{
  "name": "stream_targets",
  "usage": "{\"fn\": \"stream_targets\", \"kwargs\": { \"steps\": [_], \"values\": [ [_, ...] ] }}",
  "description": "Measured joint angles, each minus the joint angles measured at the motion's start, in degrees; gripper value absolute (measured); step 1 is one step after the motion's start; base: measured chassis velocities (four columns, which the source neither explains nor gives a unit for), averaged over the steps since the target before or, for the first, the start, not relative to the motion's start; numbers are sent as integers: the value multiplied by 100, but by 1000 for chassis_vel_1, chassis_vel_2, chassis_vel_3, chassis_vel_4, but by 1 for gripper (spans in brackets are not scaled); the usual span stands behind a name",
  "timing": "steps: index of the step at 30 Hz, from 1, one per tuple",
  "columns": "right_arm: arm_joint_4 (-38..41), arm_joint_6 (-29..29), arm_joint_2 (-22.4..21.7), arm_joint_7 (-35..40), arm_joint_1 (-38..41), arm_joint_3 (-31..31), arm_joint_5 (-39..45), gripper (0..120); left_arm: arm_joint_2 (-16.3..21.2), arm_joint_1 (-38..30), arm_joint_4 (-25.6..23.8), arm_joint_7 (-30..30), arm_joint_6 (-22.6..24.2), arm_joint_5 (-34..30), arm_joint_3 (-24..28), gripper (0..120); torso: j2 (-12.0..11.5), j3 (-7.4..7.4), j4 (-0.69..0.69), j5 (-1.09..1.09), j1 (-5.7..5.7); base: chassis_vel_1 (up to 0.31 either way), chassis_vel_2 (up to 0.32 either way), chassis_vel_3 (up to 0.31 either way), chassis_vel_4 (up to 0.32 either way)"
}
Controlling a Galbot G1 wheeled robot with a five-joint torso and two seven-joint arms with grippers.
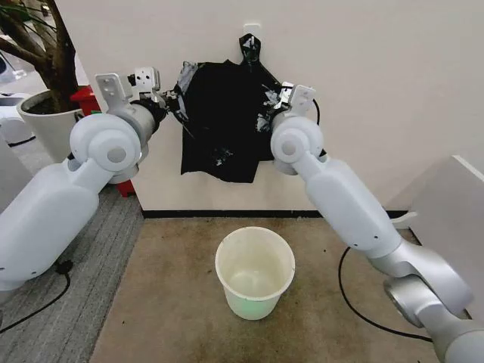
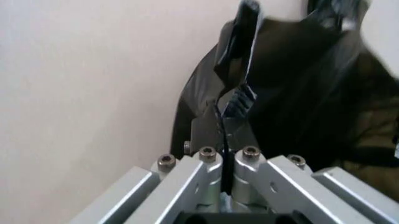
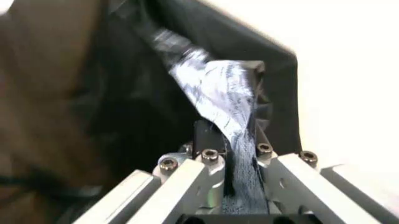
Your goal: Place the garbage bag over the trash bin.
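The garbage bag (image 1: 219, 125) is a crinkly black film spread flat against the wall, stretched between my two grippers. My left gripper (image 1: 175, 98) is shut on its left edge; the left wrist view shows the gripper (image 2: 223, 128) pinching the black film (image 2: 293, 70). My right gripper (image 1: 266, 113) is shut on the bag's right edge, and the right wrist view shows the gripper (image 3: 236, 140) clamped on a glossy fold of film (image 3: 215, 88). The trash bin (image 1: 253, 302), a small creamy-white bucket, stands upright and open on the floor below the bag.
A black knotted top (image 1: 249, 47) hangs on a wall hook just above the bag. A large white plant pot (image 1: 49, 125) and a red object (image 1: 85, 100) stand at the left. A grey cabinet (image 1: 454, 204) is at the right, and a black cable (image 1: 352, 302) lies on the floor.
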Motion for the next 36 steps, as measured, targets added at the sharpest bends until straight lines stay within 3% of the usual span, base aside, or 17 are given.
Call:
{"fn": "stream_targets", "kwargs": {
  "steps": [9, 16, 23, 29, 36],
  "values": [
    [724, -33, -367, 143, -1120, -13, 289, 0, 311, 1188, -543, -74, 35, -27, -25, 0, 0, 0, 1, -2, 0, 0, 0, 0, 0],
    [1423, -32, -659, 293, -1024, 226, 923, 0, 515, 910, -790, 20, -130, -185, -90, 0, 0, 1, 0, 1, 0, 0, 0, 0, 0],
    [2170, -193, -1481, 243, -646, 744, 1982, 0, 1093, 705, -1341, 535, -348, -574, -393, 0, 0, 0, 1, -2, 0, 0, 0, 0, 0],
    [2882, -337, -2527, 208, -489, 1391, 3411, 0, 1862, 807, -2193, 1049, -634, -930, -682, 0, 0, 0, 1, 0, 0, 0, 0, 0, 0],
    [3664, -296, -3408, 289, -705, 1861, 4408, 0, 2322, 921, -2818, 1451, -911, -1135, -718, 0, 0, 0, 0, -1, 0, 0, 0, 0, 0]
  ]
}}
